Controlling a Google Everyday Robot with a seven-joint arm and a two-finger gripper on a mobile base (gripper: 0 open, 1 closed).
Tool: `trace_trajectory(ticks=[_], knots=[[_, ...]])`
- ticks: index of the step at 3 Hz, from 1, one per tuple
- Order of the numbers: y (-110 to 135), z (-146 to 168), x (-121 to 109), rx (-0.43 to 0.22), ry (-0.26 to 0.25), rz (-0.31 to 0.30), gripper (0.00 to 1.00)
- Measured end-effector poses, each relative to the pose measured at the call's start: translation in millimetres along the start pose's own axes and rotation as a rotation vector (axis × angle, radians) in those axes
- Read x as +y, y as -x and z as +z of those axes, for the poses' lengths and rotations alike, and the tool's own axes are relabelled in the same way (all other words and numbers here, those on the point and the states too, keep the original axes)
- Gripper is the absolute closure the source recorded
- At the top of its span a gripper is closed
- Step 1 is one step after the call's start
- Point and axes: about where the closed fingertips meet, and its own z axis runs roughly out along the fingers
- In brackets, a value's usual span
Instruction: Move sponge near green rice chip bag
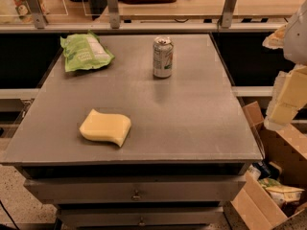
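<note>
The pale yellow sponge (pixel 106 127) with a wavy outline lies flat near the front left of the grey table (pixel 192 119). The light green rice chip bag (pixel 85 52) with a white label lies flat at the table's back left corner. My gripper (pixel 284 103), with yellowish blocky fingers, hangs at the right edge of the view, beyond the table's right side and well away from the sponge. It holds nothing that I can see.
A silver-green drink can (pixel 162 57) stands upright at the back middle of the table. An open cardboard box (pixel 271 186) with packets sits on the floor at the right. A rail with posts (pixel 113 6) runs behind the table.
</note>
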Motion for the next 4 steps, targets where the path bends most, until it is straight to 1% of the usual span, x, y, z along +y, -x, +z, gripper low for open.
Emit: trace_trajectory(ticks=[1, 2, 3, 4], knots=[[0.0, 0.0, 0.0, 0.0, 0.0, 0.0, 0.0], [5.1, -0.7, 0.7, -0.031, -0.022, 0.012, 0.0], [33.4, 15.5, 12.7, -0.107, -0.006, -0.001, 0.0], [76.2, 43.9, 35.1, -0.21, 0.064, -0.048, 0.0]])
